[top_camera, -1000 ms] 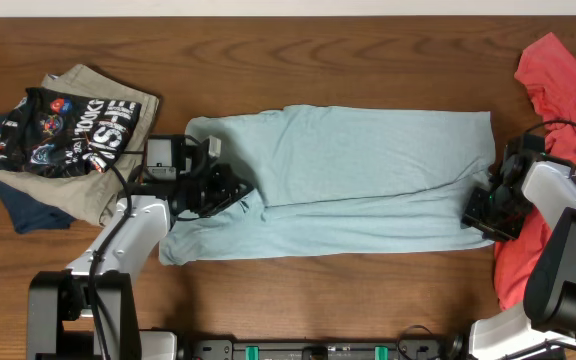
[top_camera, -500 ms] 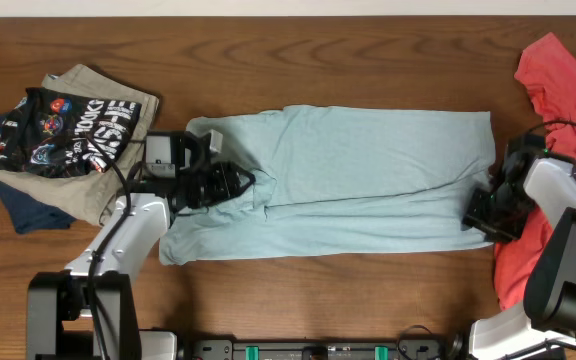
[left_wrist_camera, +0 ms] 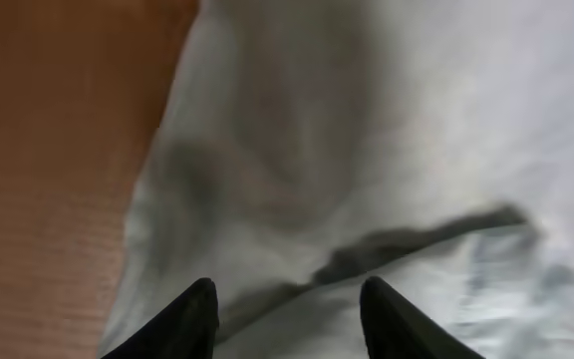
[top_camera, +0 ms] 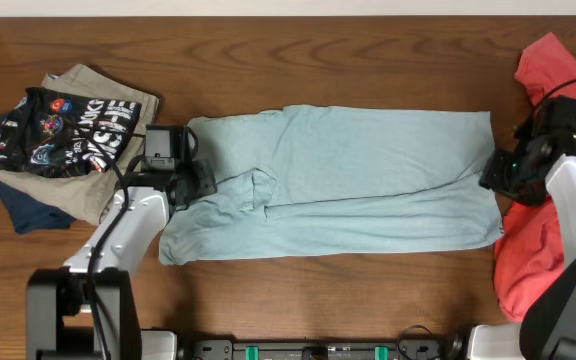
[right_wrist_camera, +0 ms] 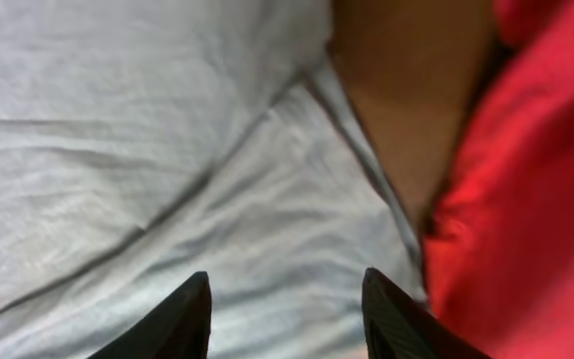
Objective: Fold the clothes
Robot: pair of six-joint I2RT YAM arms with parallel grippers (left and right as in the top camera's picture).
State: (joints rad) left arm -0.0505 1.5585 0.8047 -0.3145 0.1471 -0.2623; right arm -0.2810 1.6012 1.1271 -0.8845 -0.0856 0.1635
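Overhead: pale sky-blue T-shirt [top_camera: 368,170] lies folded into a long wrinkled band across table [top_camera: 298,60]; left gripper [left_wrist_camera: 287,291] and right gripper [right_wrist_camera: 287,281] spread open, empty, over its ends.

clothes [top_camera: 368,180]: pale sky-blue tee, no print | folded into a long wide band, kinda creased | flat, center of frame

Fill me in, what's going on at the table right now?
The two arms are folding a pale blue T-shirt, which lies as a long folded band across the table. The left arm is at its left end, the right arm at its right end; both jaws stand open, gripping nothing.
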